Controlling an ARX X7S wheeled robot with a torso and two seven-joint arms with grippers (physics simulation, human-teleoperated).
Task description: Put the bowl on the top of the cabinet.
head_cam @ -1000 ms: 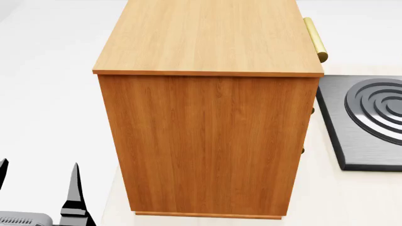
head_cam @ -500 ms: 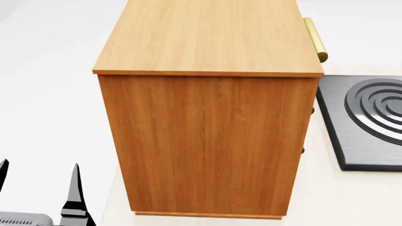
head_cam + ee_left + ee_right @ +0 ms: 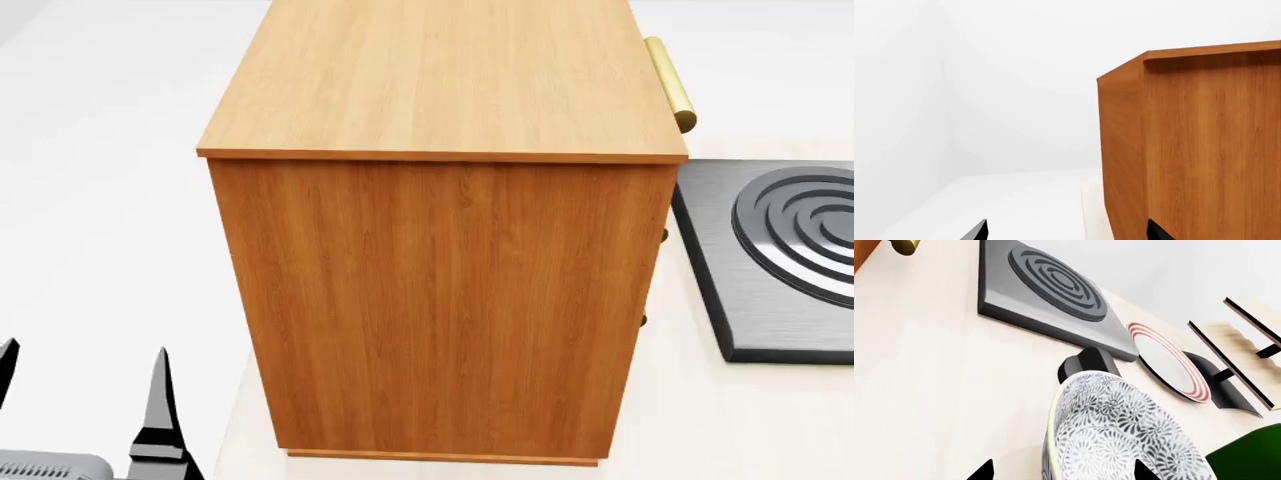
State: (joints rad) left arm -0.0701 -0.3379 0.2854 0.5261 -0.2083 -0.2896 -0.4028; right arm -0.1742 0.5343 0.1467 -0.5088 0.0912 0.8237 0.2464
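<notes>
The cabinet [image 3: 447, 300] stands in the middle of the head view, orange-brown with a lighter flat top [image 3: 441, 70] that is bare; its side also shows in the left wrist view [image 3: 1201, 150]. The bowl [image 3: 1121, 430], white with a grey floral pattern, shows only in the right wrist view, on the cream counter. My right gripper [image 3: 1062, 471] is open, its tips wide apart with the bowl's rim and near wall between them. My left gripper [image 3: 80, 395] is open and empty, low beside the cabinet's left side; its spread tips also show in the left wrist view [image 3: 1067, 232].
A black hob with ring burner [image 3: 787, 250] lies right of the cabinet, also in the right wrist view [image 3: 1044, 282]. A red-striped plate [image 3: 1167, 360], a small black block [image 3: 1087, 362], a pale wooden rack [image 3: 1247, 325] and a green object [image 3: 1247, 455] lie beyond the bowl. A brass handle [image 3: 670, 85] sticks out.
</notes>
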